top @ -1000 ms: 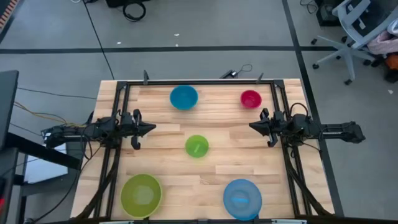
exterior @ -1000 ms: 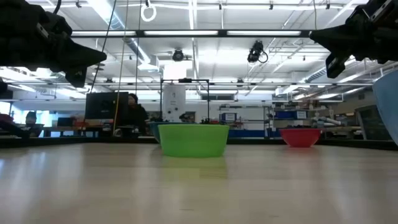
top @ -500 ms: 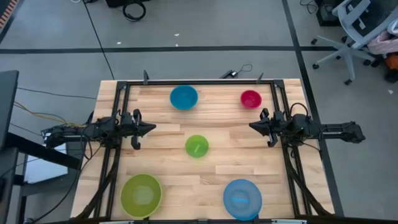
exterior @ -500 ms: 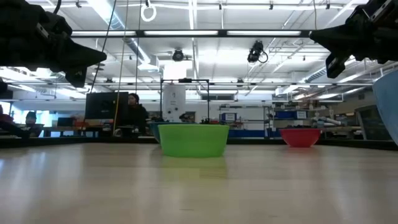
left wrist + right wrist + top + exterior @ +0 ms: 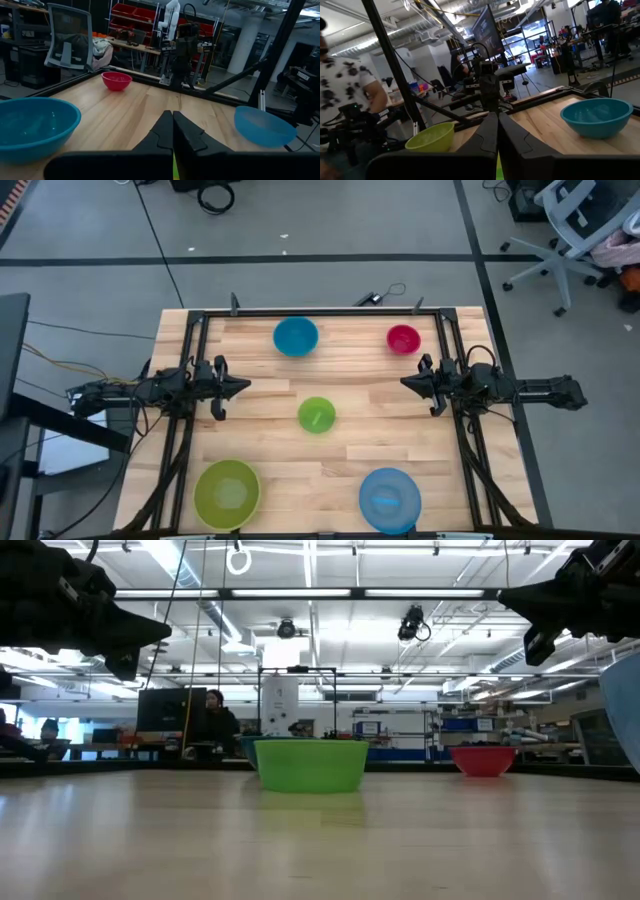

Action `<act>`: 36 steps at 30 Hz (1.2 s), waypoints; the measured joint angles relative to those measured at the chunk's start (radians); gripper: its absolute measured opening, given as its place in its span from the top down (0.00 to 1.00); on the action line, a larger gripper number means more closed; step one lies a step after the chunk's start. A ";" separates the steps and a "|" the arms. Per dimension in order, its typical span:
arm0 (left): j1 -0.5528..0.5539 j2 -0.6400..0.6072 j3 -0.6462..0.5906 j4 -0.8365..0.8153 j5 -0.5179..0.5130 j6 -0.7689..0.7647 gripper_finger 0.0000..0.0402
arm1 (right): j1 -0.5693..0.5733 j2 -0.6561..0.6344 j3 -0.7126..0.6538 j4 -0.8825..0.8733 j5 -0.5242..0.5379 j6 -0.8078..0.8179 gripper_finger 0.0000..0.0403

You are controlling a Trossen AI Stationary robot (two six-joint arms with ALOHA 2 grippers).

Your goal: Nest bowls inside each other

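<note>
Five bowls stand apart, each on its base on the wooden table [image 5: 350, 470]. The teal-blue bowl [image 5: 296, 336] and the small magenta-red bowl [image 5: 403, 339] are at the far side. The small green bowl [image 5: 317, 415] is in the middle. The large lime green bowl [image 5: 228, 493] and the large light blue bowl [image 5: 390, 498] are at the near edge. My left gripper [image 5: 245, 386] hovers shut at the left side, pointing level toward the middle. My right gripper [image 5: 405, 382] hovers shut at the right side, facing it. Neither is near a bowl.
A black frame [image 5: 320, 312] runs along the table's far edge and down both sides under the arms. An office chair [image 5: 575, 230] stands on the floor beyond the far right corner. A person [image 5: 345, 95] shows past the table in the right wrist view.
</note>
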 joint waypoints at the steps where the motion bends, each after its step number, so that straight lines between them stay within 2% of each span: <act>1: 0.000 0.000 0.000 0.000 0.000 0.000 0.99 | 0.000 0.000 0.000 0.000 0.000 0.000 0.97; 17: 0.000 0.000 0.000 0.000 0.000 0.000 0.99 | 0.000 0.000 0.000 0.000 0.000 0.000 0.97; 18: 0.000 0.000 0.000 0.000 -0.005 0.025 0.99 | 0.000 0.000 0.000 0.000 0.000 0.000 0.97; 23: 0.006 0.000 0.000 0.006 -0.080 0.476 0.99 | 0.000 0.000 0.000 0.000 0.000 0.000 0.97; 27: 0.006 0.000 0.000 0.010 -0.112 0.694 0.99 | 0.000 0.000 0.000 0.001 0.000 0.000 0.97; 32: 0.006 0.000 0.000 0.063 -0.121 0.778 0.99 | 0.000 0.000 0.000 0.006 0.000 -0.001 0.97; 36: 0.006 0.000 0.000 0.062 -0.121 0.762 0.99 | -0.001 0.000 0.000 -0.012 0.023 -0.174 0.97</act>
